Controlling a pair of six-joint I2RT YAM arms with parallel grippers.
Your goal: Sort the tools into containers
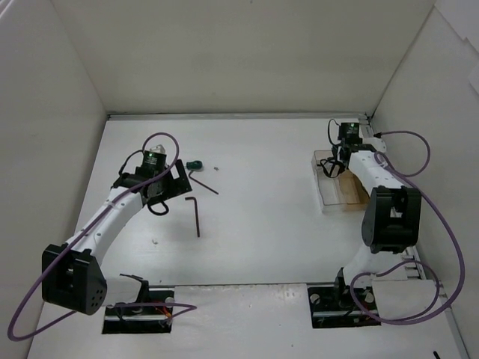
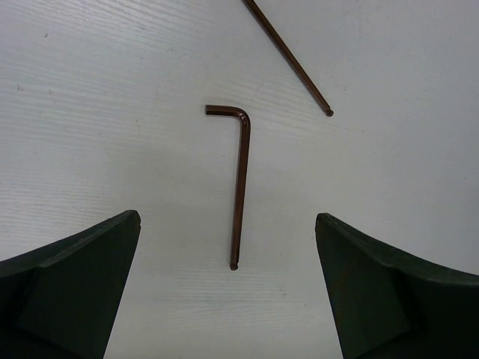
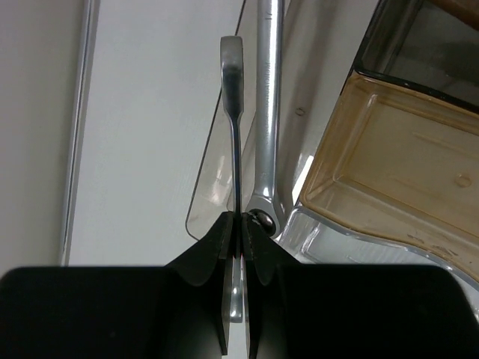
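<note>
Pinching a thin silver wrench (image 3: pixel 233 112) edge-on in the right gripper (image 3: pixel 236 228), centre frame, seemingly over the left rim of a clear plastic bin (image 3: pixel 213 187). Hovering with the left gripper (image 2: pixel 228 221) spread wide, a dark L-shaped hex key (image 2: pixel 241 187) lying between its fingers, mid-frame.

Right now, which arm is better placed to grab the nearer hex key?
Left. The left hand hangs open right over that hex key, one finger on either side. The right hand is across the table, shut on a wrench.
</note>
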